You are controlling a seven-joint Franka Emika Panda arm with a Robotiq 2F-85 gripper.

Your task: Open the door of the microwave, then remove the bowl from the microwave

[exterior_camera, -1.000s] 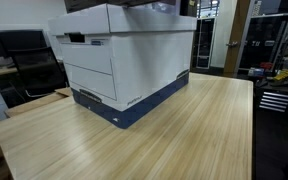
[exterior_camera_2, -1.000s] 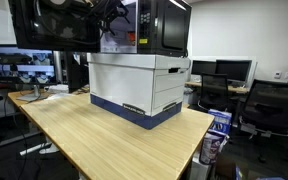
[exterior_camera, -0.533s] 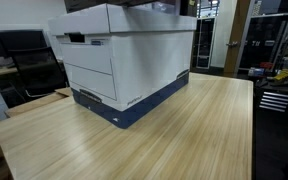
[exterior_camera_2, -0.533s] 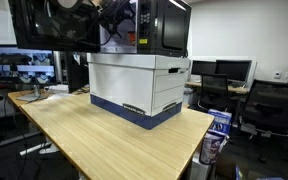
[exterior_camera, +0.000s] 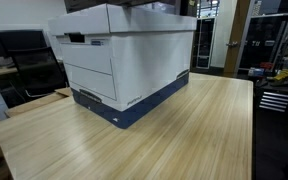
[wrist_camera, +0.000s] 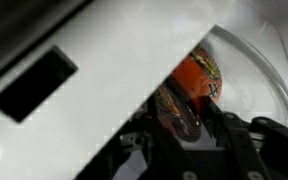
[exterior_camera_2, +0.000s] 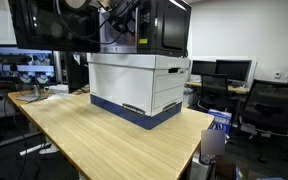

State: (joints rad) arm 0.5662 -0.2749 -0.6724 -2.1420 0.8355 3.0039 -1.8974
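A black microwave (exterior_camera_2: 166,25) stands on a white and blue box (exterior_camera_2: 134,85). Its door (exterior_camera_2: 49,25) is swung wide open to the side. The arm (exterior_camera_2: 119,15) reaches into the cavity, and the gripper itself is hidden there in both exterior views. In the wrist view an orange-red patterned bowl (wrist_camera: 196,72) lies on the glass turntable (wrist_camera: 269,85) inside the white cavity. My gripper (wrist_camera: 184,122) has its dark fingers (wrist_camera: 234,135) on either side of the bowl's near part. Whether they press on the bowl does not show.
The box (exterior_camera: 124,60) sits on a wooden table (exterior_camera: 184,130) with bare wood in front of it. A white cavity wall with a dark slot (wrist_camera: 29,85) runs close past the gripper. Office desks, monitors and chairs (exterior_camera_2: 269,100) surround the table.
In the exterior view of the open door, the arm has shifted further toward the microwave's cavity. The box, microwave and door have not moved.
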